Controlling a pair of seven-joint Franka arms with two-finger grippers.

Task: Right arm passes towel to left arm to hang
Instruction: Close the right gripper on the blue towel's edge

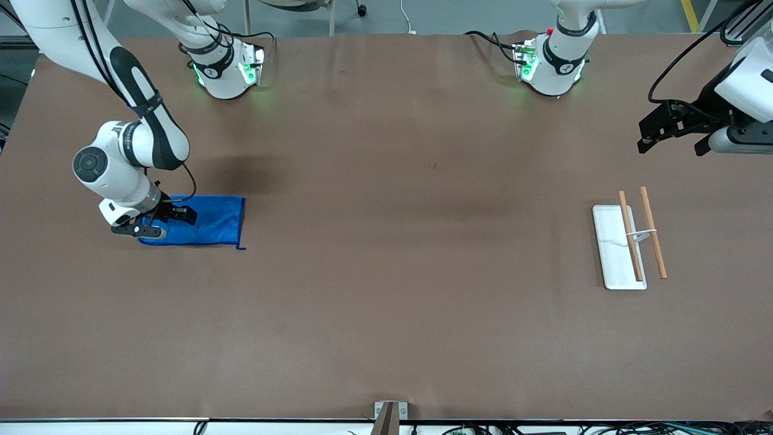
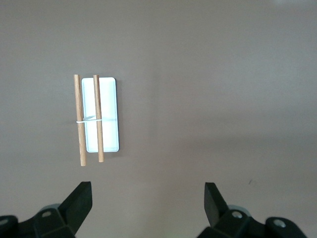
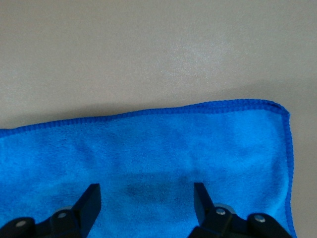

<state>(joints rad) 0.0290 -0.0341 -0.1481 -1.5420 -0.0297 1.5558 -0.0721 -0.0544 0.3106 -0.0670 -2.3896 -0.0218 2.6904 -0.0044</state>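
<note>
The right arm (image 1: 130, 160) — white, jointed, with broad black bands — is bent steeply down from its base, its wrist turned low over the worktop (image 1: 386, 302). Its black two-finger tool (image 1: 175, 212) is set down on the small bright blue microfibre towel (image 1: 208, 223), at the towel's end toward the right arm's end of the worktop. In the right wrist view the fingers (image 3: 91, 201) are seen spread apart with blue cloth between them; nothing is pinched yet, so the right tool (image 3: 146, 198) is released.

The towel (image 3: 163, 158) is laid flat on the brown worktop, rectangular, with a soft napped surface and a darker stitched edge; a small loop is seen at its corner nearest the front camera.

The left arm (image 1: 746, 78) — white, with a red knob at its green-lit base — is held waiting above the worktop at its own end. Its black tool (image 1: 670, 136) is released, the fingers (image 2: 81, 201) wide apart with nothing between them.

Relative to the towel, a white rectangular tray-like base (image 1: 613, 254) carrying two slim wooden rods (image 1: 630, 235) joined by a thin white crosspiece is placed well apart, toward the left arm's end of the worktop. The rods are smooth, round and parallel (image 2: 89, 119).
</note>
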